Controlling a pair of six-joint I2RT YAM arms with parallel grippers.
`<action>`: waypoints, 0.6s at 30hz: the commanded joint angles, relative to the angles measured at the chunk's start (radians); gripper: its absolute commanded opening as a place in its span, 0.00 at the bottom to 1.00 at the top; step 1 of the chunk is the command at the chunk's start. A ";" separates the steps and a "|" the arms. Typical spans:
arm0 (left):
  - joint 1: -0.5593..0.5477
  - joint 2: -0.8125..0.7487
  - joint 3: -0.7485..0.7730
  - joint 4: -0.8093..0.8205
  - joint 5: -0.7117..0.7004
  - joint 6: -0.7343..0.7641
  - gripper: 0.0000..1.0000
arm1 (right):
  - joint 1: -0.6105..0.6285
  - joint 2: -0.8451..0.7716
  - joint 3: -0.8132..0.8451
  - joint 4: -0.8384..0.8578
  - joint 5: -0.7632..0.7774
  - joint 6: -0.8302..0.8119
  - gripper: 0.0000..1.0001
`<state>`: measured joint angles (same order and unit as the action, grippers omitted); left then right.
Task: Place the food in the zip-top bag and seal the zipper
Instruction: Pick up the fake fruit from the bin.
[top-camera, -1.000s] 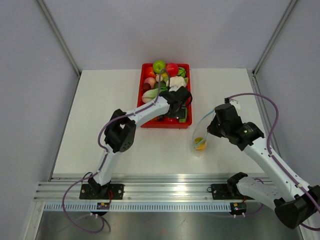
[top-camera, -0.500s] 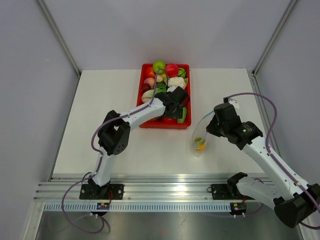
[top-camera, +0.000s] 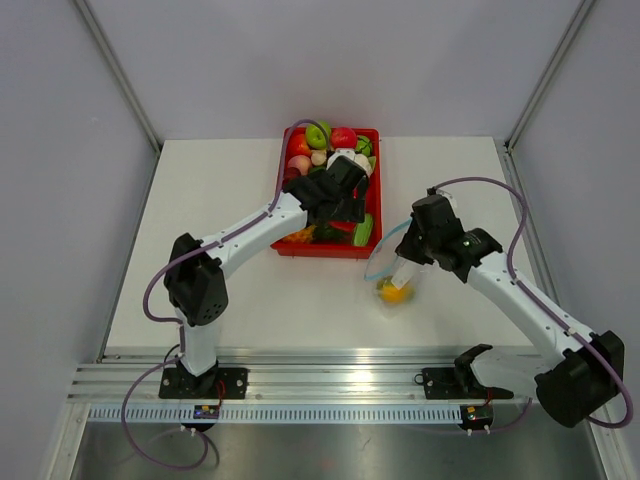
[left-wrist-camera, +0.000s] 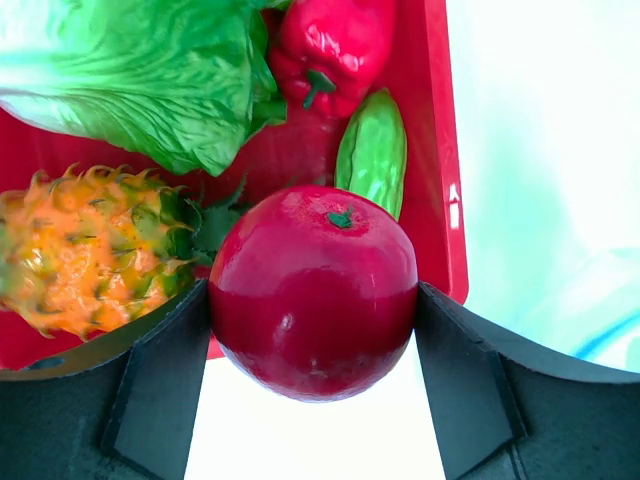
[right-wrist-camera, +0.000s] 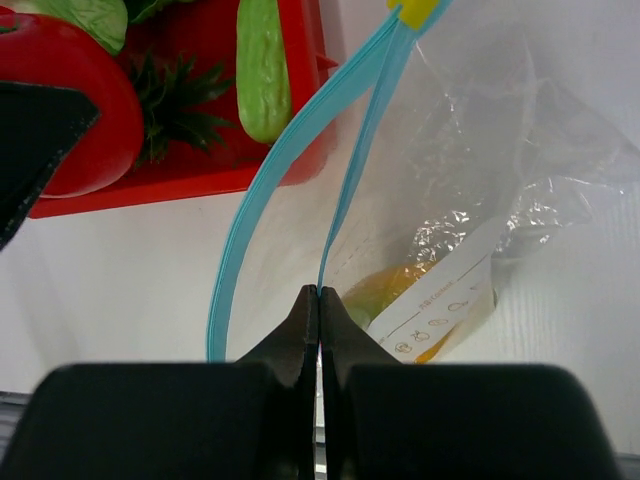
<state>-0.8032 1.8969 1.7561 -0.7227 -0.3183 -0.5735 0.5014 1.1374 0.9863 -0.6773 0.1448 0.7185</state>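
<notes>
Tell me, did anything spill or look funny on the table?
Nothing looks wrong. The toy food sits in the red tray, one orange piece is inside the bag, the right claw pinches the blue zipper strip to hold the bag open, and the left claw grips a red fruit.

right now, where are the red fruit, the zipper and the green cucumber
red fruit (left-wrist-camera: 313, 290), left wrist view, middle of its skin
zipper (right-wrist-camera: 268, 170), right wrist view, left strand
green cucumber (left-wrist-camera: 372, 150), left wrist view, mid-body
</notes>
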 joint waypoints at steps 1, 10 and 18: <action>-0.001 -0.033 -0.007 0.042 0.048 0.037 0.33 | -0.006 0.050 0.069 0.070 -0.054 -0.022 0.00; 0.007 -0.156 0.006 0.035 0.278 0.069 0.30 | -0.006 0.093 0.104 0.085 -0.080 -0.028 0.00; 0.027 -0.245 -0.055 0.074 0.423 0.061 0.30 | -0.006 0.130 0.152 0.104 -0.102 -0.045 0.00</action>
<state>-0.7929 1.7012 1.7237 -0.6975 0.0093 -0.5217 0.5014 1.2381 1.0710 -0.6220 0.0650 0.6991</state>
